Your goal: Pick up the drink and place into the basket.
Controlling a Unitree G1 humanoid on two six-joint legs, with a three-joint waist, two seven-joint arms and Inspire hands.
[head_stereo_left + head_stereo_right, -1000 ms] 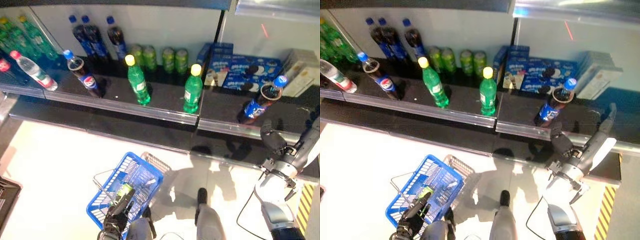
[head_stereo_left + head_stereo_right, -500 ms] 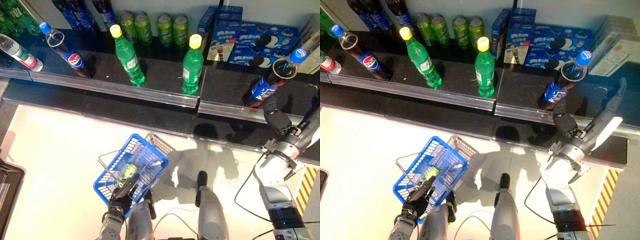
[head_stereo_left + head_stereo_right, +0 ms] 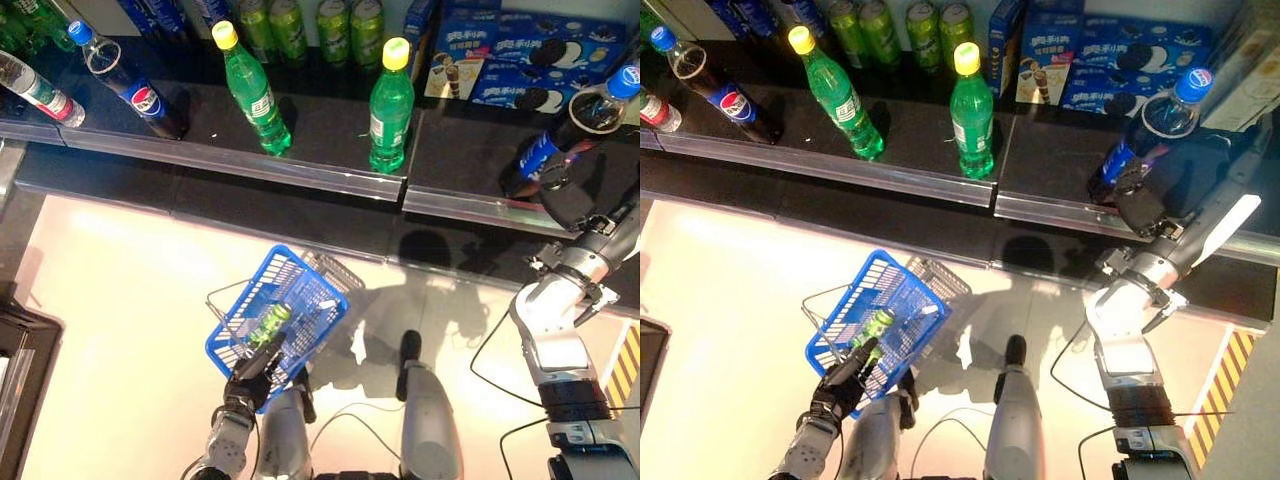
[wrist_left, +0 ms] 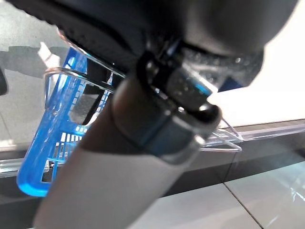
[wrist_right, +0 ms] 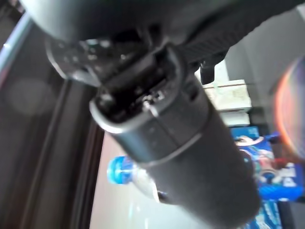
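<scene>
I see my right hand (image 3: 1137, 203) up at the shelf (image 3: 940, 185), against the lower body of the cola bottle (image 3: 1145, 132) standing there; I cannot tell whether its fingers are round it. My left hand (image 3: 843, 378) is curled on the wire handle of the blue basket (image 3: 862, 318), holding it low over the floor. A green can (image 3: 876, 325) lies inside the basket.

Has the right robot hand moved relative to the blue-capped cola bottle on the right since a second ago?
Yes. The right robot hand has closed in on the cola bottle, now reaching its lower part; earlier it hung clearly below it.
</scene>
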